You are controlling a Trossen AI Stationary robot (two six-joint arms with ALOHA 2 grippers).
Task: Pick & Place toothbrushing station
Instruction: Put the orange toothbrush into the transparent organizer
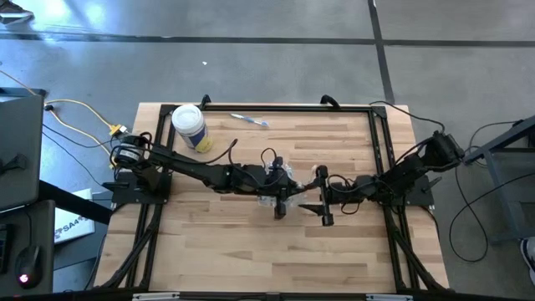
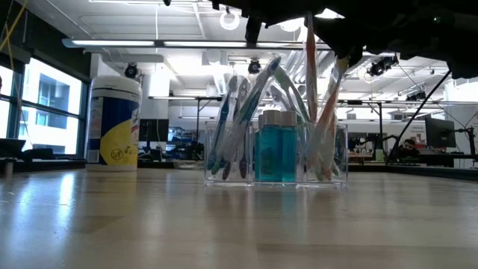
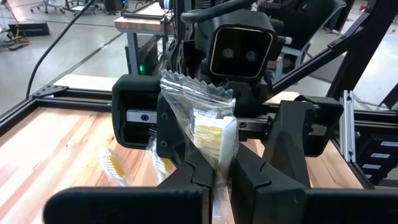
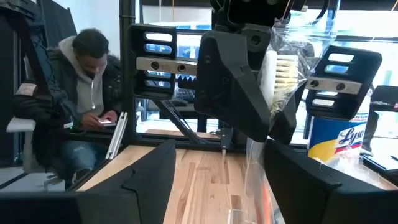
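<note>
A clear three-part holder [image 2: 276, 157] stands mid-table with several pastel toothbrushes in its outer parts and a blue bottle [image 2: 275, 153] in the middle one. It also shows in the high view [image 1: 272, 188]. My left gripper [image 3: 222, 165] reaches in from the left and is shut on a toothbrush in a clear wrapper [image 3: 208, 124], above the holder. Facing it, my right gripper [image 4: 224, 180] is open, one finger on either side of the wrapped head, holding nothing. My left gripper pinches the wrapped toothbrush just below its pale yellow bristle head [image 3: 217, 155] between its two fingers. The fingers come nearly level from the table's left and lie across the brush. It stands upright, head up, and its orange handle [image 2: 310, 82] runs down into the holder's right part.
A white-lidded canister with a yellow label [image 1: 189, 127] stands at the far left. A loose toothbrush [image 1: 249, 120] lies by the far edge. A black frame [image 1: 380, 150] rims the table. A person [image 4: 87, 93] sits beyond.
</note>
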